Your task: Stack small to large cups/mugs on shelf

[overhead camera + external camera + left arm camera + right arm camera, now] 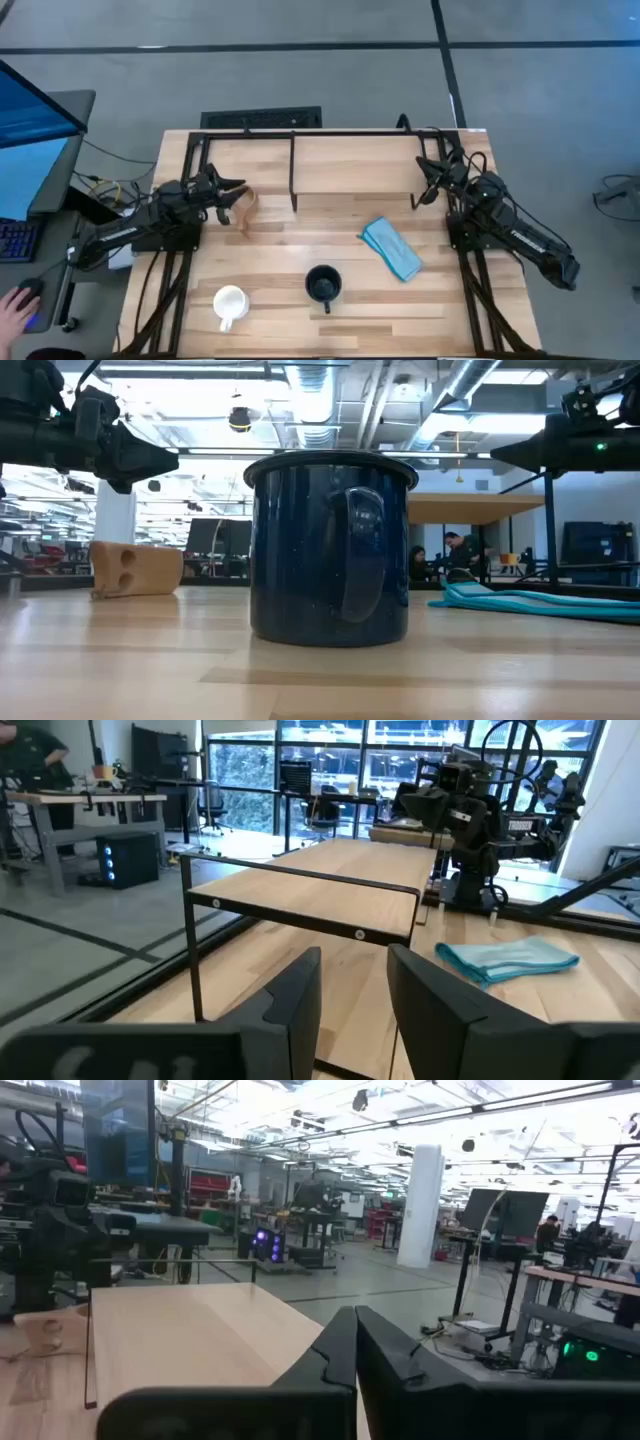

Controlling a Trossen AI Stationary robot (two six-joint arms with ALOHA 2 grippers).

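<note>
- Three mugs sit on the worktop point(300, 300), none on the shelf point(350, 165), which stands along the far edge between the two arms.
- The white mug point(230, 303) stands upright near the front edge, left of centre, handle toward the front.
- The dark navy mug point(323, 285) stands upright just right of it, well apart, also handle to the front; in the low view it fills the middle.
- The tan-brown mug point(243, 207) lies on its side just beside the left tool point(236, 186); whether they touch cannot be told.
- The left tool hangs above the worktop by the shelf's left end, its fingers point(295, 1000) apart and holding nothing.
- The right tool point(430, 185) hangs by the shelf's right end, its fingers point(335, 1355) pressed together, empty.
- A light blue cloth point(391, 248) lies folded right of the navy mug, near the right arm.
</note>
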